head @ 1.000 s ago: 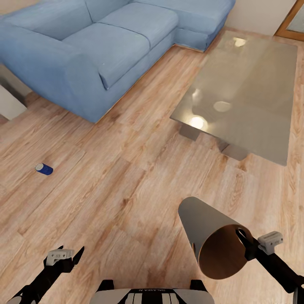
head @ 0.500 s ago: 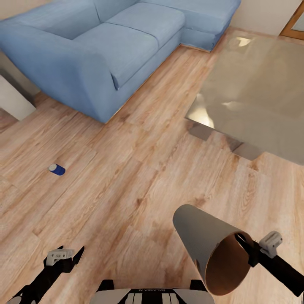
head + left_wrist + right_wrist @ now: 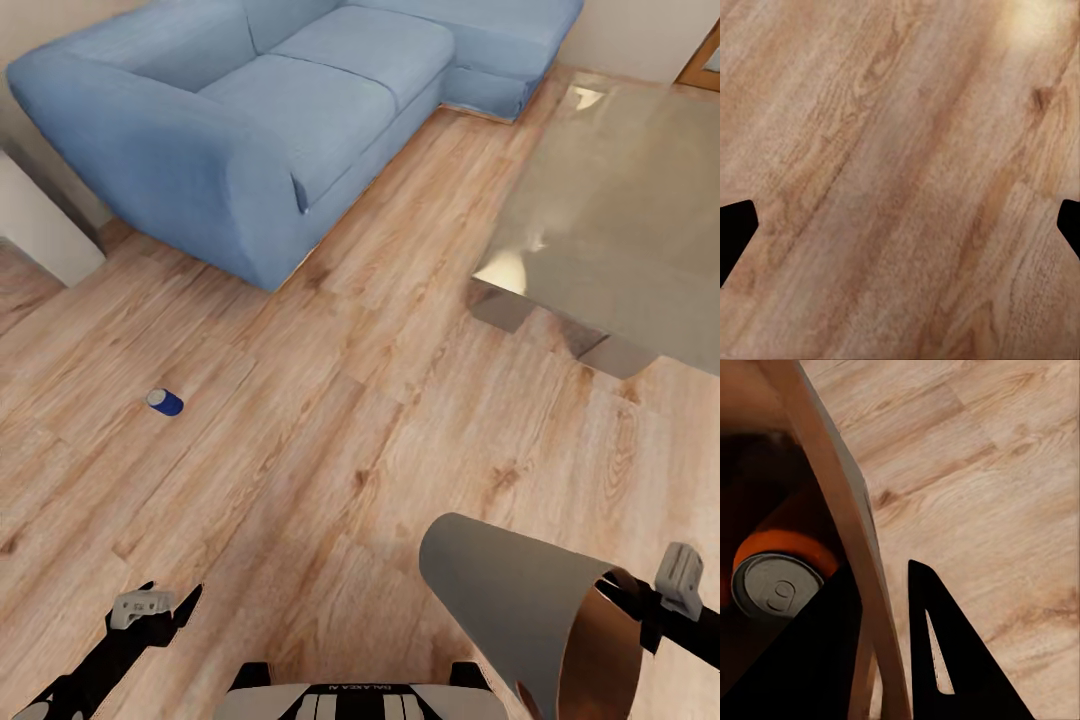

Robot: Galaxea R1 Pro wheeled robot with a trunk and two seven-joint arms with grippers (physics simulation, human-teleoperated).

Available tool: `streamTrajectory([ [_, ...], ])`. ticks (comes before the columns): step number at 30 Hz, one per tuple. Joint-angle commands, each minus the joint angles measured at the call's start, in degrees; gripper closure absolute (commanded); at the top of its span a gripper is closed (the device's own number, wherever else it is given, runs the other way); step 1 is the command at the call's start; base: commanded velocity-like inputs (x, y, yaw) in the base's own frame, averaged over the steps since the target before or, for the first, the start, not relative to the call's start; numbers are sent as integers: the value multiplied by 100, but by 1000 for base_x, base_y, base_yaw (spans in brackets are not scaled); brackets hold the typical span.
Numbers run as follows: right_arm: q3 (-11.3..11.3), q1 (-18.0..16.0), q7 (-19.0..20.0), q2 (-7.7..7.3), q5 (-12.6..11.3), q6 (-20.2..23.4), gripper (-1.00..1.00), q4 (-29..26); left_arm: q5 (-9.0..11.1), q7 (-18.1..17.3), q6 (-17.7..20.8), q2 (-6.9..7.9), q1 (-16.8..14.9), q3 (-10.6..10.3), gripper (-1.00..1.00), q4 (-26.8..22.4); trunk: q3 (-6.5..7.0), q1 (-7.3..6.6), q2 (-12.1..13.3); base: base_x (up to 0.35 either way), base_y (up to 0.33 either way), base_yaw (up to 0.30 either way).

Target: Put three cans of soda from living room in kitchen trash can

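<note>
- The step in hand seems to be collecting: the right hand [image 3: 640, 612] is clamped on the rim of the grey trash can [image 3: 500, 590], carried tilted at near right.
- One orange can [image 3: 776, 574] lies inside it.
- One blue can [image 3: 165, 402] lies on the wood floor [image 3: 350, 420], left, near the sofa [image 3: 250, 110].
- The left hand [image 3: 150, 605] is spread wide and empty; next it probably must reach the blue can.
- I count two cans, one bin.
</note>
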Motion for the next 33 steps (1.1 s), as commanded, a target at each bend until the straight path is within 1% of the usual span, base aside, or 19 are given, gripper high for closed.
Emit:
streamTrajectory([
  [1, 13, 1, 56, -48, -56, 91, 100, -6, 0, -7, 1, 0, 0, 1, -100, 1, 0, 0, 0, 7, 319, 0],
  [4, 140, 2, 56, -400, -396, 428, 100, -22, -1, -40, 6, 4, 0, 3, -100, 5, 0, 0, 0, 119, 288, 0],
  [5, 206, 3, 56, -441, -461, 483, 100, -23, -1, -56, 7, 7, 0, 3, -100, 5, 0, 0, 0, 192, 260, 0],
  [7, 522, 7, 56, -603, -728, 662, 100, 12, -1, -178, 9, 3, 0, 3, -100, 5, 0, 0, 0, 231, 243, 0],
  [10, 602, 5, 56, -668, -807, 837, 100, 114, -1, -217, 1, 1, 0, 4, -100, 6, 0, 0, 0, 253, 233, 0],
  [12, 627, -7, 56, -760, -816, 1440, 100, 155, -1, -230, -2, 1, 0, 4, -100, 6, 0, 0, 0, 260, 230, 0],
  [14, 736, -43, 56, -1189, -816, 2583, 100, 290, -1, -239, -4, 1, 0, 4, -100, 6, 0, 0, 0, 262, 229, 0],
  [15, 821, -54, 56, -1323, -821, 2843, 100, 344, -1, -240, -5, 1, 0, 4, -100, 6, 0, 0, 0, 262, 229, 0],
  [16, 1318, -220, 56, -1775, -837, 3667, 100, 676, -1, -243, -5, 0, 0, 4, -100, 6, 0, 0, 0, 263, 228, 0],
  [17, 1429, -318, 56, -1854, -838, 3824, 100, 818, -1, -243, -5, 0, 0, 4, -100, 6, 0, 0, 0, 263, 228, 0],
  [19, 1731, -867, 56, -2132, -801, 4223, 100, 1694, 2, -248, -11, 0, 0, 0, -100, 6, 0, 0, 0, 263, 224, 0],
  [20, 1779, -1011, 56, -2213, -772, 4276, 100, 1972, 2, -251, -12, 0, 0, -1, -100, 6, 0, 0, 0, 262, 219, 0],
  [22, 1894, -1513, 56, -2471, -567, 4383, 100, 3066, 0, -263, -12, 0, 0, -3, -100, 6, 0, 0, 0, 260, 213, 0],
  [24, 1981, -1786, -393, -2526, -456, 4411, 100, 3619, 0, -268, -16, 0, 0, -3, -100, 6, 0, 0, 0, 257, 207, 0],
  [25, 2099, -1896, -753, -2474, -416, 4408, 100, 3833, 0, -271, -19, 0, 0, -2, -100, 7, 0, 0, 0, 256, 205, 0],
  [27, 2404, -2012, -1484, -2254, -360, 4162, 100, 4061, -3, -276, -18, 0, 0, -1, -100, 25, 0, 0, 0, 255, 203, 0],
  [29, 2528, -2041, -1924, -2151, -345, 3888, 100, 4133, -2, -278, -20, 0, 0, -1, -100, 52, 0, 0, 0, 254, 202, 0],
  [30, 2653, -2066, -2555, -2006, -335, 3372, 100, 4208, -5, -279, -29, 0, 0, -2, -100, 100, 0, 0, 0, 245, 190, 0],
  [33, 2782, -2075, -2997, -1878, -260, 2704, 100, 4276, -7, -280, -43, 0, 0, -2, -100, 127, 0, 0, 0, 236, 167, 0],
])
